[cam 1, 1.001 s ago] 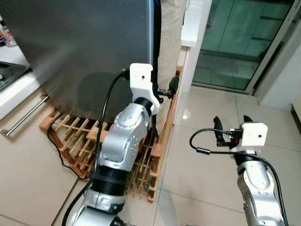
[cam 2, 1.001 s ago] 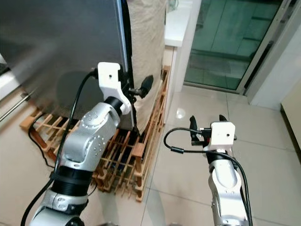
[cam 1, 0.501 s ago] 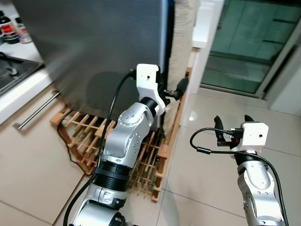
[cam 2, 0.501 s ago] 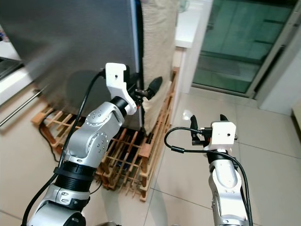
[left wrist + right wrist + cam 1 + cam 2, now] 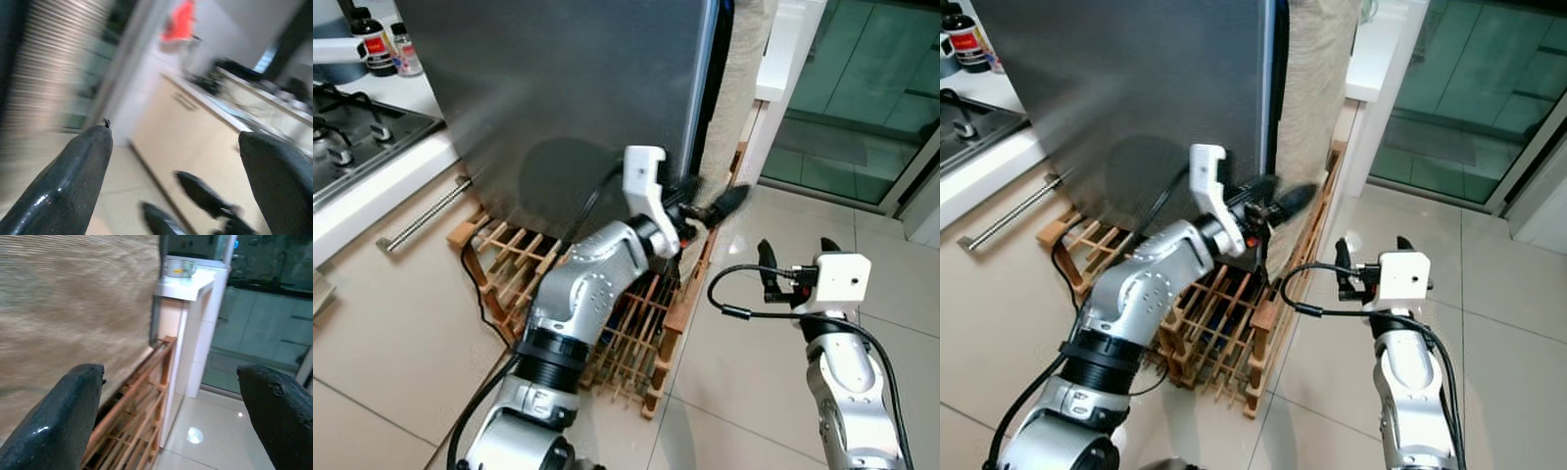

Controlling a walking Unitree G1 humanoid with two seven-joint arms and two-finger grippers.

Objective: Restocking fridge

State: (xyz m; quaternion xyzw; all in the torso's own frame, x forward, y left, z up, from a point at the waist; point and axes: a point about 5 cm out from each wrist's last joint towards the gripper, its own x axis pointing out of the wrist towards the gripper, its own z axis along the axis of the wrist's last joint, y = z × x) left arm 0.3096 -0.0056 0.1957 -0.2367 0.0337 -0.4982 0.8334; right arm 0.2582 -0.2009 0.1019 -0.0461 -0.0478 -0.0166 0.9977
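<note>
A: What is changing around the tall dark-grey steel fridge (image 5: 578, 88)?

B: The left tool (image 5: 1278, 204) is swinging away from the fridge's right front edge; half a second ago it sat close against that edge, now it is pointing out over the low wooden slatted rack (image 5: 626, 333). The head camera is also shifting, so the white bench with the black gas hob (image 5: 352, 117) is coming into view. The left tool's fingers (image 5: 73, 191) are spread wide and holding nothing.

A: Meaning for the restocking?

B: Judging by this, the fridge door is staying closed and nothing is in hand yet.

A: The other arm?

B: The right tool (image 5: 793, 264) is hovering over the glossy beige tiled floor (image 5: 754, 352), fingers apart, empty.

A: Room?

B: A beige woven blind (image 5: 1317, 88) is hanging beside the fridge; a green-tinted glass door (image 5: 871, 88) is standing beyond.
</note>
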